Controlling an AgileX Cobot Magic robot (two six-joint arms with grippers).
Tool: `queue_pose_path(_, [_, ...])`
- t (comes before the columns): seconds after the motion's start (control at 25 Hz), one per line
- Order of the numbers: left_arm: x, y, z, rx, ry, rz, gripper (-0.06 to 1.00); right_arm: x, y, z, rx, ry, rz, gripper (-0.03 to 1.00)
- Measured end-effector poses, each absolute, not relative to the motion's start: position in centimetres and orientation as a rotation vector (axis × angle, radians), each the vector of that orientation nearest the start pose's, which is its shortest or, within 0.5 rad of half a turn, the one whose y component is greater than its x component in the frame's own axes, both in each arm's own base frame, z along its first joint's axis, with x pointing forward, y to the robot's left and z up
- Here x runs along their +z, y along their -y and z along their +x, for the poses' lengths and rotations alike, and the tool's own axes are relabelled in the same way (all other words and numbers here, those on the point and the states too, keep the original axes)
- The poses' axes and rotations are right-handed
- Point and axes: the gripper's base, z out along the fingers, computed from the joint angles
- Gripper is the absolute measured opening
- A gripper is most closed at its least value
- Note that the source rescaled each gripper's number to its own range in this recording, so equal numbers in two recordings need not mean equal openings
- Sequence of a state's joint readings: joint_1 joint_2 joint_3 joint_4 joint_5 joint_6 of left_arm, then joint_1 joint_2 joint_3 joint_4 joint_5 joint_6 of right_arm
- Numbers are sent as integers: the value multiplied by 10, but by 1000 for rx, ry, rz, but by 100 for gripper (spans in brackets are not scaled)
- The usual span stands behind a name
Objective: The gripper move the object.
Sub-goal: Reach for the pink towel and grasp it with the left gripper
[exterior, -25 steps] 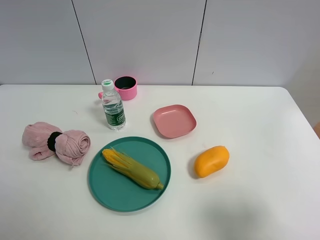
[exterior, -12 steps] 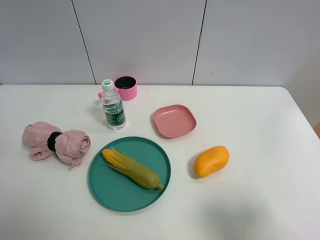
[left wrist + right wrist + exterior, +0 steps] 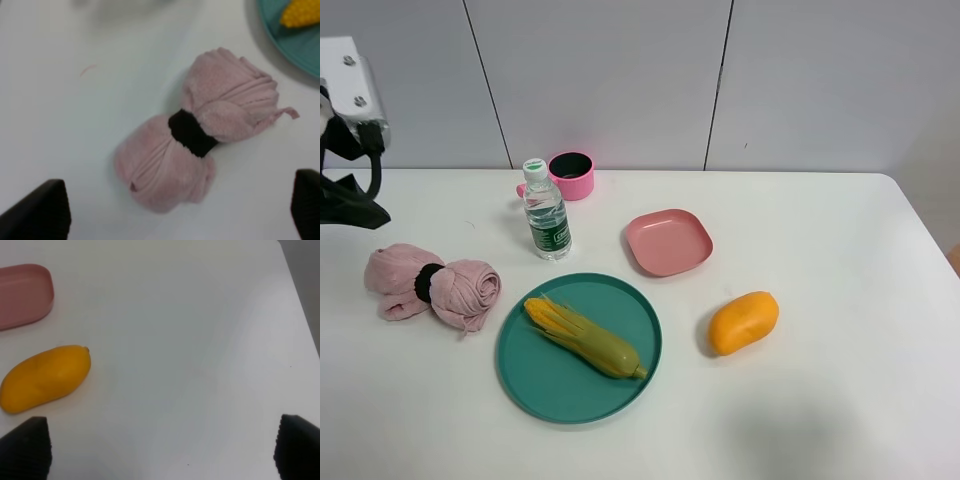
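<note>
Left end effector (image 3: 172, 205): 2 dark fingers (image 3: 39, 212) spread wide. Nothing is gripped and no contact is seen. It hangs over the tabletop (image 3: 75, 125).

Pale-pink rolled towel (image 3: 227, 102), cinched at its middle by a black band (image 3: 192, 132), lies flat on the tabletop. It sits under the gap between these 2 fingers, with both rolled ends inside their span and apart from either tip. In the exterior view the towel lies just in front of this end effector, on the camera side.

Past the towel, on the side of 1 finger, is the rim of a teal round plate (image 3: 295, 47) carrying an ear of corn (image 3: 302, 11).

A water bottle (image 3: 547, 212) stands upright well off to the side of the left end effector. A pink cup (image 3: 571, 175) stands just behind the bottle.

Right end effector (image 3: 162, 447): fingers set wide apart and empty, over bare tabletop. It is outside the exterior view.

A mango (image 3: 45, 377) lies near 1 of its fingertips, not touching it. A pink square plate (image 3: 22, 295) lies beyond the mango, farther from that tip.
</note>
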State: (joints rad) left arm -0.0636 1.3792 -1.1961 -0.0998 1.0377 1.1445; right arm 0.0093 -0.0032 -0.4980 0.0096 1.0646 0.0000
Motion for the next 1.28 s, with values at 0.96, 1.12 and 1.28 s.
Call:
queue_pose_path(0.96, [240,32,332,285,-2190,1887,83,276,-1,-5,17,-2047,-10,100])
queue_pose_path(1.12, [241,32,333,294,-2182,1881,83,276,-1,-5,17,-2047,-10,100])
queue_pose_path(1.28, [241,32,334,295,-2178,1873,83,276,-1,-5,17,-2047,-10,100])
